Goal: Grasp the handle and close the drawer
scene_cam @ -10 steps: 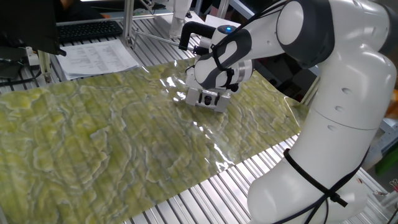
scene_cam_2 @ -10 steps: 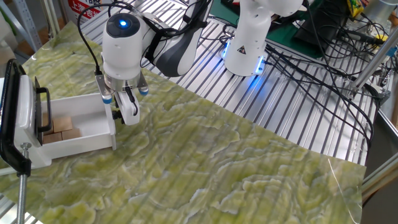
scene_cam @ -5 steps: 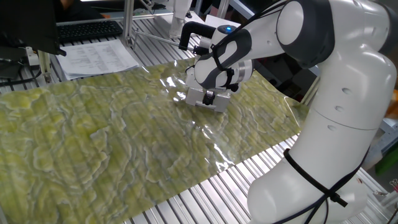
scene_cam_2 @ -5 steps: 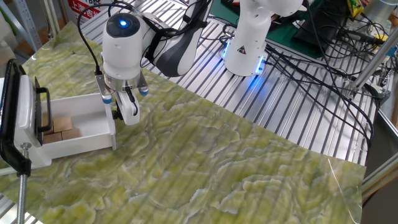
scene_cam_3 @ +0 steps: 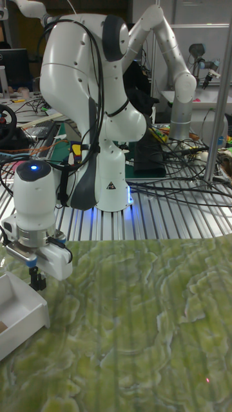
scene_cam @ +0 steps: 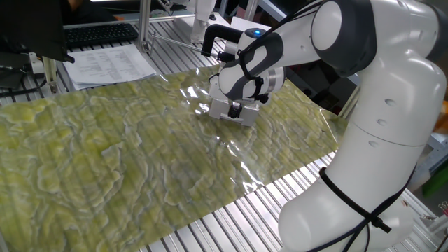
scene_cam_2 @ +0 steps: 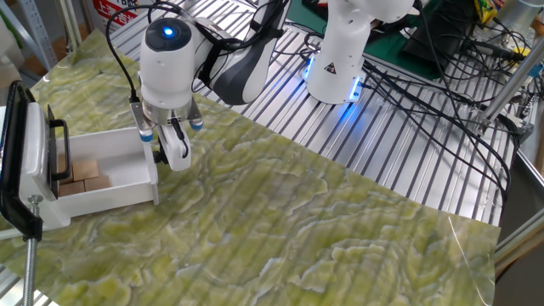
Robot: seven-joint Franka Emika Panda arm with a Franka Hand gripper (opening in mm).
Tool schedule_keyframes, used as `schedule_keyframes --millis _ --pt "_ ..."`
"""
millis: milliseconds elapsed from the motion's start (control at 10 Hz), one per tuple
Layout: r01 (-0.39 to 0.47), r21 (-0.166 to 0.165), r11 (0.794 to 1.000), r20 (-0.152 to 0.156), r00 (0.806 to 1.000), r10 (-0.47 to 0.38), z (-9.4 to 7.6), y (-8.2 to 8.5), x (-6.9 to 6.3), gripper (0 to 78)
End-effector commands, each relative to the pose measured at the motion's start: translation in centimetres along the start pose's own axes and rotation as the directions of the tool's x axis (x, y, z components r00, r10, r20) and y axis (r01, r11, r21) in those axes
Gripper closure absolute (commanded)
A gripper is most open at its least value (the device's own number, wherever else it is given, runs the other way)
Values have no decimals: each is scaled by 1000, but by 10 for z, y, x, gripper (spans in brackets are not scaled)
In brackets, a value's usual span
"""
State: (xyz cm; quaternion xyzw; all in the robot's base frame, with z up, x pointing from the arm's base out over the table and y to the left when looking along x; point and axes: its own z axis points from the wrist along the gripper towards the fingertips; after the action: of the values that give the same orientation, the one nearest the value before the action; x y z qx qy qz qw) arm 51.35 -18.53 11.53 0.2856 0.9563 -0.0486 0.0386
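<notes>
The drawer (scene_cam_2: 109,194) is a small white box pulled open toward the right, with tan wooden blocks (scene_cam_2: 82,175) inside. Its flat front panel (scene_cam: 248,117) faces the camera in one fixed view. My gripper (scene_cam: 236,108) is pressed against the middle of that panel with its fingers open where the handle sits. The handle itself is covered by the fingers. In the other fixed view the gripper (scene_cam_2: 161,155) stands at the drawer's front end, and in the tall view the gripper (scene_cam_3: 37,279) hangs just over the drawer (scene_cam_3: 22,310) corner.
A white housing (scene_cam_2: 32,161) with a black clamp bar holds the drawer at the left. A green marbled mat (scene_cam_2: 280,229) covers the table. Papers (scene_cam: 108,64) and a keyboard (scene_cam: 98,33) lie beyond the mat. The robot base (scene_cam_2: 340,59) and cables (scene_cam_2: 425,76) stand behind.
A second ago the fingers stood apart on either side of the panel's middle; they still stand apart there. The arm and drawer have not shifted.
</notes>
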Motion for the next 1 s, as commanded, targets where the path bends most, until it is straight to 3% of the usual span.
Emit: schedule_keyframes --millis 100,1000 --pt "-46 53 997 64 997 43 -6 3 -7 765" --pt "-47 55 997 59 997 44 -8 5 -13 765"
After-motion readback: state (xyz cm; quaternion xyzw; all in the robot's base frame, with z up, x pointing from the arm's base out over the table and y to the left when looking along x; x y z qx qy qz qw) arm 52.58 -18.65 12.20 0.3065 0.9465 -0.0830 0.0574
